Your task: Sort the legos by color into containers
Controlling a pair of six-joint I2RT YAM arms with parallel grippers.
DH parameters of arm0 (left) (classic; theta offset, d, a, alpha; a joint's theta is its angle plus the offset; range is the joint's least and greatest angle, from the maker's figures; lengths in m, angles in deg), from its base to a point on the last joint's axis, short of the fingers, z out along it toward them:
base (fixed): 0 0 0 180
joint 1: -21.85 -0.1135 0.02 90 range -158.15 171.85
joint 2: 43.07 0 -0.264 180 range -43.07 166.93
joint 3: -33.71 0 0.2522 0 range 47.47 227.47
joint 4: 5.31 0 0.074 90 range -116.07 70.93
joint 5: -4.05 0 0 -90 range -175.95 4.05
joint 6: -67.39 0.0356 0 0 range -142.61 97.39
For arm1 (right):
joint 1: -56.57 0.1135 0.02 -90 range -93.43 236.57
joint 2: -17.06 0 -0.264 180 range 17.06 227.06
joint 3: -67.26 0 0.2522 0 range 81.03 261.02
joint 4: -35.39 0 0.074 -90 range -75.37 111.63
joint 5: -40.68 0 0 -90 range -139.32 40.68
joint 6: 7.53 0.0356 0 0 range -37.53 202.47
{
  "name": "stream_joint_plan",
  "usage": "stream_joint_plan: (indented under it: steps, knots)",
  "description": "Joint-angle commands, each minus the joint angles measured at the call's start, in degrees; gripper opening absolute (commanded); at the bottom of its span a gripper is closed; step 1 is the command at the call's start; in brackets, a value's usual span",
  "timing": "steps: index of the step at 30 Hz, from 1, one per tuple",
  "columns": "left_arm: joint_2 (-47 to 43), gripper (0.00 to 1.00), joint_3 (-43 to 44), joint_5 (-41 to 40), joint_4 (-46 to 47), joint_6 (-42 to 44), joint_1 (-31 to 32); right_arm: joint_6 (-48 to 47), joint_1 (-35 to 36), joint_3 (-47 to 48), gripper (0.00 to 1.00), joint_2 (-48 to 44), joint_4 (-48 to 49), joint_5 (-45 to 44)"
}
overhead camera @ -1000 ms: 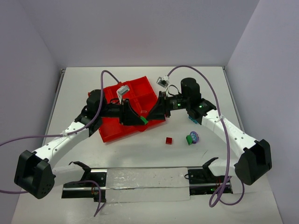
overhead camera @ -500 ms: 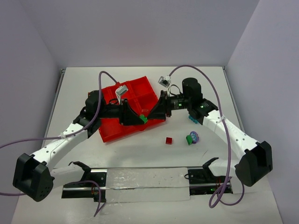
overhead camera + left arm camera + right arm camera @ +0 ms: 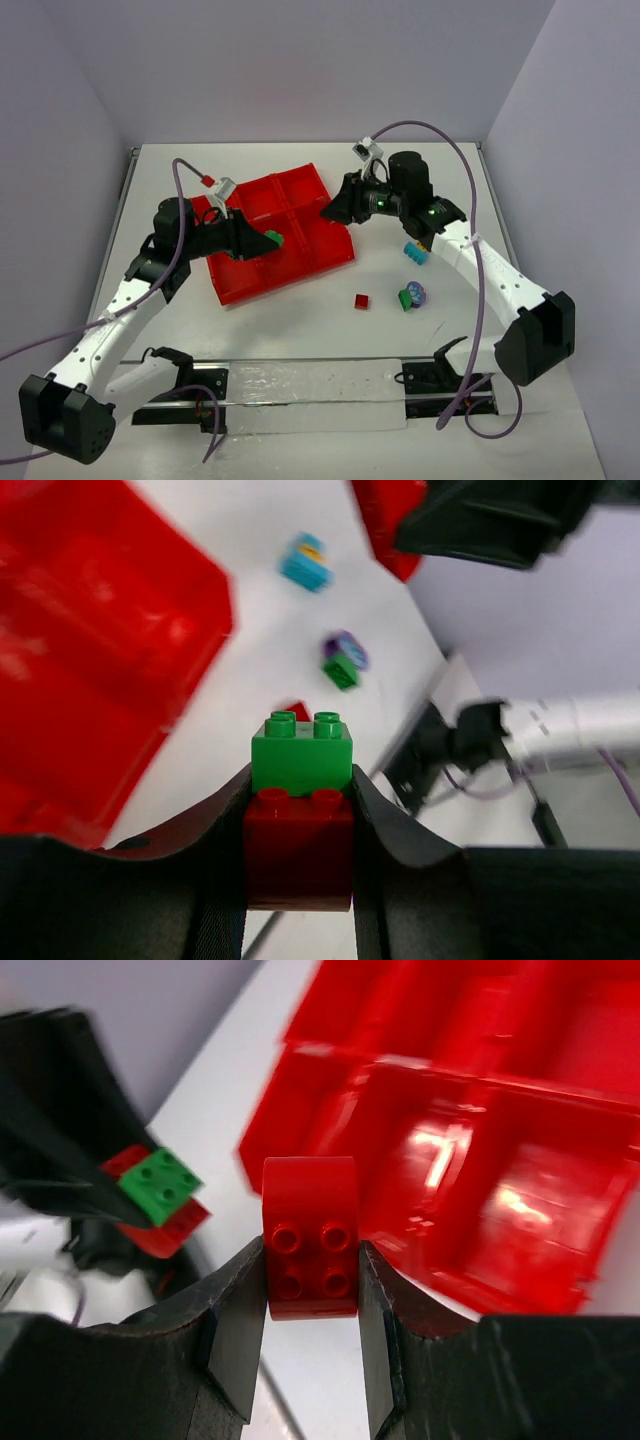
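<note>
The left pincer (image 3: 268, 239) is closed on a green brick (image 3: 301, 755) stacked on a dark red brick (image 3: 299, 845), over the middle of the red tray (image 3: 250, 283). The right pincer (image 3: 311, 1260) grips a red brick (image 3: 310, 1230) at the tray's 2 o'clock corner. Loose legos (image 3: 362, 300) lie on the table (image 3: 300, 330) at 4 o'clock from it.

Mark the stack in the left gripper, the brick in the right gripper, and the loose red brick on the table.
green-on-red stack (image 3: 301, 760), left wrist view, face of its green brick.
red brick (image 3: 310, 1245), right wrist view, studded face.
loose red brick (image 3: 362, 300), top external view, top face.
</note>
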State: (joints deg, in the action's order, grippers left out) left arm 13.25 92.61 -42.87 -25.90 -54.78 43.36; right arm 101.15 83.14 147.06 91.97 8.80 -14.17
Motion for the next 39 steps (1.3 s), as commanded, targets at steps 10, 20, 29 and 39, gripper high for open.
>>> stream_joint_plan:
  steps: [10,20,29,39]
  knots:
    - [2.09,0.00,6.59,-24.82,-10.16,-5.89,-2.70,-1.98,2.28,9.78,0.00,16.33,-3.43,-24.63]
    - [3.10,0.00,8.03,-24.27,-9.17,-6.59,-2.70,-4.06,4.63,16.93,0.10,28.18,-5.93,-27.15]
    - [4.60,0.00,7.67,-20.82,-7.76,-5.41,-2.70,-4.36,5.96,17.57,0.73,27.53,-7.12,-30.57]
    - [5.56,0.00,7.78,-6.79,-5.28,0.09,-2.70,-6.17,5.95,12.28,0.72,12.57,-5.57,-21.50]
